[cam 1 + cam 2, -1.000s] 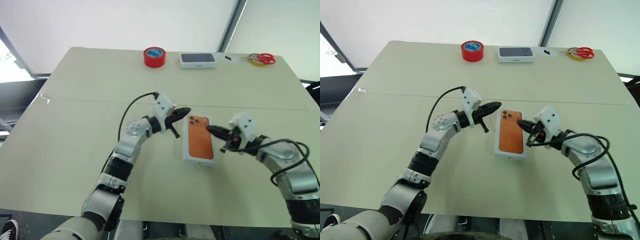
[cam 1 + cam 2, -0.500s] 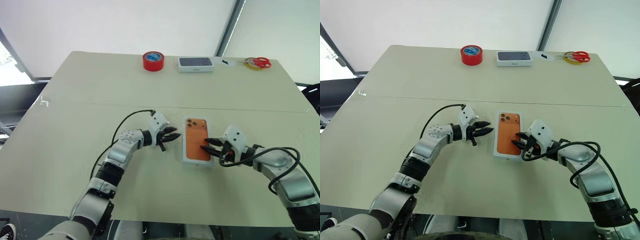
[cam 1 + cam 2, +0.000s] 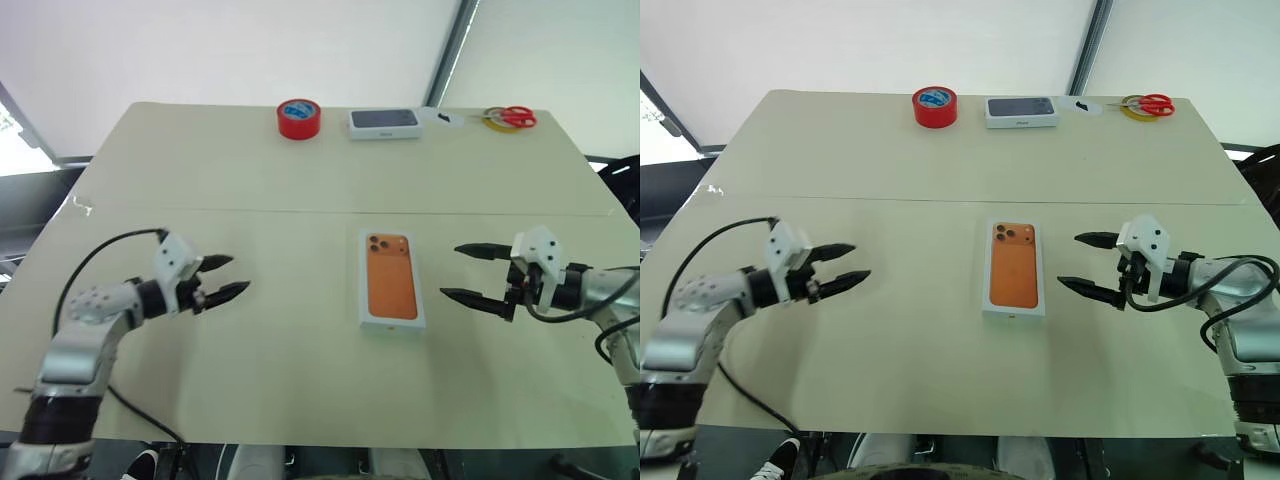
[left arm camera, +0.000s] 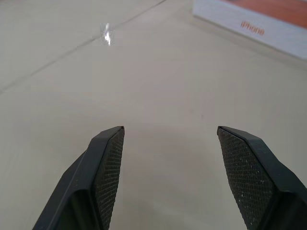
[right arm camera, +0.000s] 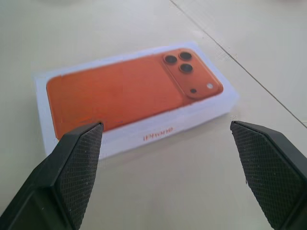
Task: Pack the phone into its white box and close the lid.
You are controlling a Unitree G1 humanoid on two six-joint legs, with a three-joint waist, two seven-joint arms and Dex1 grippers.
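Altogether two closed white boxes, two open hands.

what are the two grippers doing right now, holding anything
left gripper: open, empty, over bare table.
right gripper: open wide, empty, beside the closed white cardboard phone box.

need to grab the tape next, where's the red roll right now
The red tape roll lies at the table's far edge, left of centre in the head views, just left of the white box with the dark phone picture.

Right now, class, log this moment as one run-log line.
lid: on the white box, closed | left gripper: open, empty, left of box | right gripper: open, empty, right of box | table
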